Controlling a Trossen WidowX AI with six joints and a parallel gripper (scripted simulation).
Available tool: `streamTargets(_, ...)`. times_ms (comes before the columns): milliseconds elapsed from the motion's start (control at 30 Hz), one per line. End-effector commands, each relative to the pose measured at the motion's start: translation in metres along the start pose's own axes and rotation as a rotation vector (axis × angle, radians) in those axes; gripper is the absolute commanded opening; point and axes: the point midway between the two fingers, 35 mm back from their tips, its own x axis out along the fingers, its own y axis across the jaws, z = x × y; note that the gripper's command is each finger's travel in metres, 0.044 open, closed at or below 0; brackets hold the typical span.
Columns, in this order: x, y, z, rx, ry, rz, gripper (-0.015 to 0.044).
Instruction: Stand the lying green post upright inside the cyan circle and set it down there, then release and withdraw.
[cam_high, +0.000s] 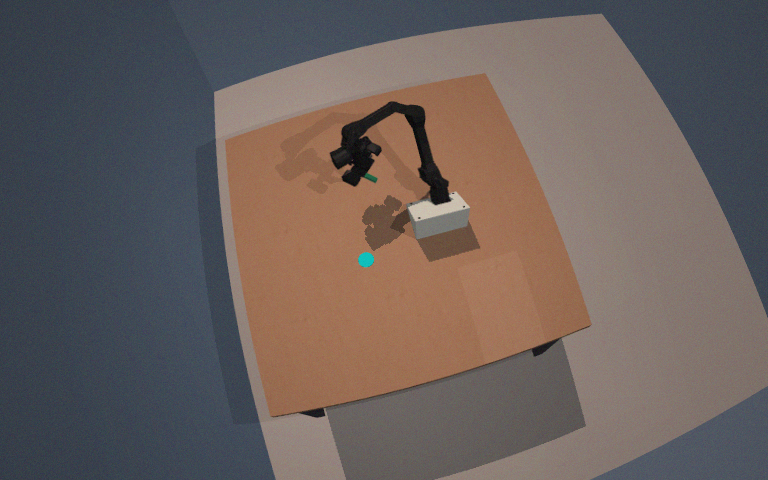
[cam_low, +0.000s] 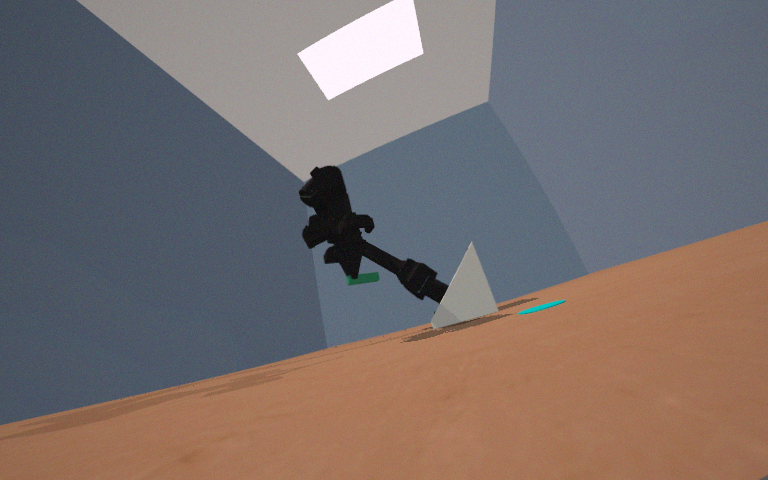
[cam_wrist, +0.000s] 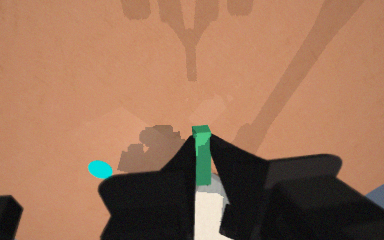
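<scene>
The green post is held in the air well above the table, lying roughly level, not upright. My gripper is shut on it near one end, and the rest of the post sticks out from the fingertips toward the arm's base. In the top view the fingers partly hide the held end. The cyan circle lies flat on the table with nothing on it, away from the gripper, and shows at the left in the wrist view.
The arm's pale box-shaped base stands on the wooden table, to the right of the cyan circle in the top view. Shadows of the arm fall across the table top.
</scene>
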Motion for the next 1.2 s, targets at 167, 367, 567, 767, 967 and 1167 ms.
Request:
streamTargets(167, -0.004, 0.026, -0.002, -0.177, 0.008, 0.008, 0.0023)
streamTargets(367, -0.007, 0.043, -0.005, -0.3, 0.009, 0.012, 0.0023)
streamTargets(567, -0.009, 0.06, -0.009, -0.423, 0.01, 0.016, 0.0023)
streamTargets(767, -0.011, 0.077, -0.014, -0.546, 0.01, 0.019, 0.0023)
streamTargets(967, -0.013, 0.094, -0.021, -0.669, 0.01, 0.021, 0.0023)
streamTargets(1167, -0.015, 0.111, -0.028, -0.792, 0.009, 0.023, 0.0023)
